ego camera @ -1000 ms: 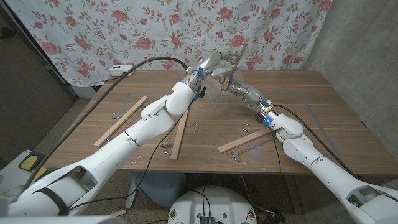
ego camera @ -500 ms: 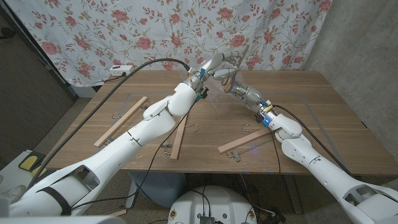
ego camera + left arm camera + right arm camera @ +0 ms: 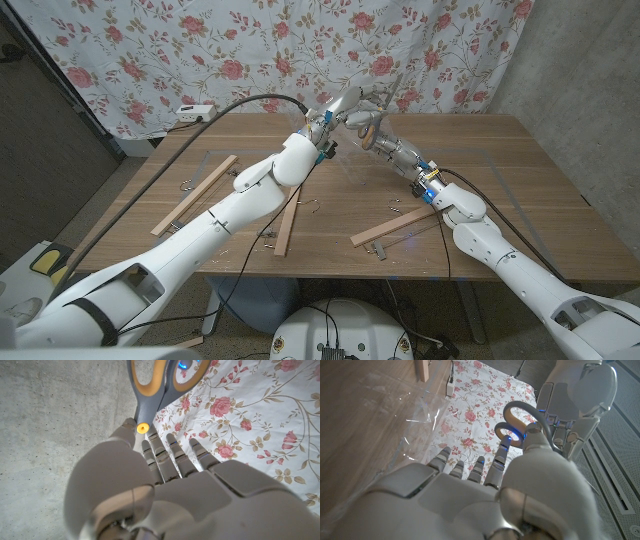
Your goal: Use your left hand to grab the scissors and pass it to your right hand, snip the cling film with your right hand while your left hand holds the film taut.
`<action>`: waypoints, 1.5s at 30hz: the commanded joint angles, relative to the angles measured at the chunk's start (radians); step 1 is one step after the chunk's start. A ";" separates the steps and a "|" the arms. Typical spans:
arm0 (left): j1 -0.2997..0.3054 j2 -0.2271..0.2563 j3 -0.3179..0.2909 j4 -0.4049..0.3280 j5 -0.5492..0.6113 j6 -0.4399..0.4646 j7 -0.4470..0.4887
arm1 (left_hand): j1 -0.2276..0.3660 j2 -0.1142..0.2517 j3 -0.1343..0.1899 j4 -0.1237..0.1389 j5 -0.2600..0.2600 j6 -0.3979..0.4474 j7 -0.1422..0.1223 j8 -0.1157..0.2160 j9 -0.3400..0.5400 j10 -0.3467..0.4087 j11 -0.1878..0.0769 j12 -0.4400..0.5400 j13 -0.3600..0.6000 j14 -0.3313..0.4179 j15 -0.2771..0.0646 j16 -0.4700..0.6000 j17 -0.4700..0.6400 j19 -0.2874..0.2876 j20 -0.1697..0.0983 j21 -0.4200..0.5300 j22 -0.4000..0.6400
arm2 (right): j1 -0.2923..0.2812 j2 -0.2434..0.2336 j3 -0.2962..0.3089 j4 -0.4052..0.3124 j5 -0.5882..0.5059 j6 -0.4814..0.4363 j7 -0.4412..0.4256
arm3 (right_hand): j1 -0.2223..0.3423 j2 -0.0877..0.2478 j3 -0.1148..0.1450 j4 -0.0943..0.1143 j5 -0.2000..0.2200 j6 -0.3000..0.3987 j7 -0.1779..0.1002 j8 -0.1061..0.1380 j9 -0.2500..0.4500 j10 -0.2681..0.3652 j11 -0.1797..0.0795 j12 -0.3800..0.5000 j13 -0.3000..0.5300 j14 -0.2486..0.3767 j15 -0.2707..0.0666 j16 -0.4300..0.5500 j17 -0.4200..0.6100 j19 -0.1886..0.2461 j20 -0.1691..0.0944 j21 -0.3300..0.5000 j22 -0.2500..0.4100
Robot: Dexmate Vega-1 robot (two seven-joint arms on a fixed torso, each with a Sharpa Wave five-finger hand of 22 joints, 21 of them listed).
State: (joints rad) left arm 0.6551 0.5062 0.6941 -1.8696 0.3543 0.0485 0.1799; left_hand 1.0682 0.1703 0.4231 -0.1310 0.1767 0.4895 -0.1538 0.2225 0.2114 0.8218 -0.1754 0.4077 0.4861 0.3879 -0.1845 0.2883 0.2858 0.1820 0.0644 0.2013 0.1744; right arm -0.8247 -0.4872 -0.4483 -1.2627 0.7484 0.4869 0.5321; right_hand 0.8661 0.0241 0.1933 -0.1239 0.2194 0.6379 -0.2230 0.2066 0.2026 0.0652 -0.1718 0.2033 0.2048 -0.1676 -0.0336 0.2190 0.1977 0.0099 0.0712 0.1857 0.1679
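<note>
Above the far middle of the table my two hands meet around the scissors [image 3: 366, 123], which have grey and orange handles. My left hand [image 3: 340, 104] grips them at the blade end, with its thumb beside the yellow pivot [image 3: 143, 427] and the handles [image 3: 152, 380] pointing away from it. My right hand [image 3: 386, 143] faces the left hand, one finger [image 3: 502, 449] reaching to a handle loop [image 3: 517, 419] and its thumb in front. It does not grip the loop. The clear cling film [image 3: 372, 168] lies on the wood below both hands, and its shiny wrinkles [image 3: 395, 407] are visible.
Wooden slats lie on the table: one at the left [image 3: 195, 188], one in the middle [image 3: 287, 222], one to the right [image 3: 392, 227]. Small metal hooks lie near them. A floral curtain [image 3: 230, 50] hangs behind the table [image 3: 520, 200]. A black cable [image 3: 230, 103] arcs over my left arm.
My left hand has crept slightly and my right hand has kept still, the scissors still between them. Nothing on the table has moved.
</note>
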 commanded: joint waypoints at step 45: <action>-0.021 -0.024 0.035 0.029 0.012 -0.010 -0.014 | -0.005 0.008 0.012 0.006 0.007 0.010 -0.001 -0.003 0.004 0.055 -0.049 -0.004 0.029 0.002 -0.015 0.006 0.003 0.003 0.010 0.000 0.004 | -0.014 -0.013 -0.006 -0.043 0.017 -0.039 0.029 | 0.038 0.022 -0.023 0.000 -0.002 0.029 0.001 -0.005 0.006 -0.004 -0.003 0.000 0.003 -0.004 -0.079 0.000 0.002 0.002 -0.007 0.001 0.001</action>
State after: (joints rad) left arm 0.6374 0.4864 0.7240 -1.8446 0.3645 0.0395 0.1699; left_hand 1.0649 0.1669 0.4273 -0.1266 0.1776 0.4894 -0.1537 0.2225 0.2114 0.8219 -0.1754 0.3962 0.4962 0.3879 -0.1845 0.2923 0.2855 0.1821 0.0643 0.2013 0.1744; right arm -0.8358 -0.4940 -0.4516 -1.2984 0.7607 0.4549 0.5511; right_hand 0.8937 0.0413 0.1738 -0.1254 0.2194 0.6593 -0.2229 0.2042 0.2074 0.0653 -0.1718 0.2033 0.2049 -0.1676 -0.0336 0.2190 0.1975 0.0099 0.0713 0.1857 0.1679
